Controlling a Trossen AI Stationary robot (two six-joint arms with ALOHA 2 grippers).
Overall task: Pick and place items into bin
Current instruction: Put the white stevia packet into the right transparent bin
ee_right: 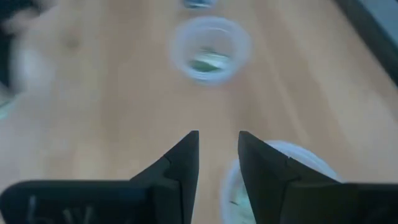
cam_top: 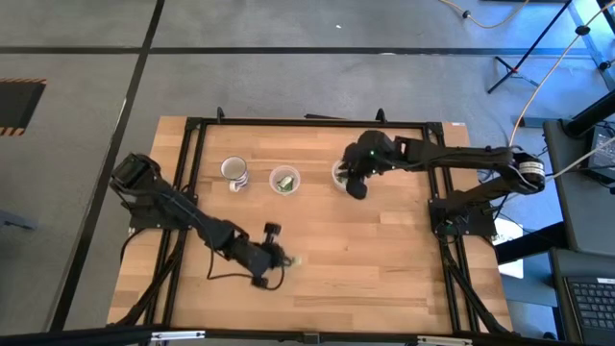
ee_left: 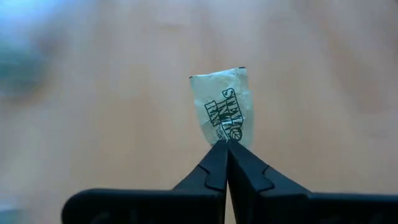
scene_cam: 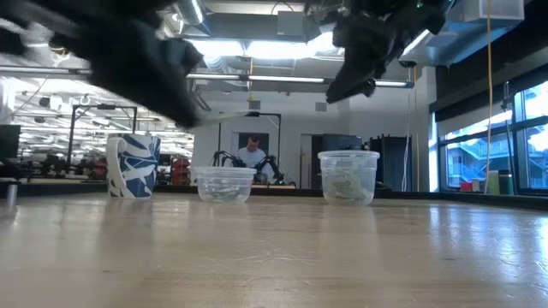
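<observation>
Pinched by one short edge between the closed fingers of the left gripper (ee_left: 227,146), a pale-green packet (ee_left: 225,107) hangs over the table (cam_top: 384,269), looking light, thin and floppy, while the right gripper (ee_right: 217,149) hovers narrowly parted above a clear cup (ee_right: 286,163).

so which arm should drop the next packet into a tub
Right, after the left hands it over. The left gripper is shut on a pale-green packet above the table, while the right gripper hangs open and empty over the right-hand tub.
</observation>
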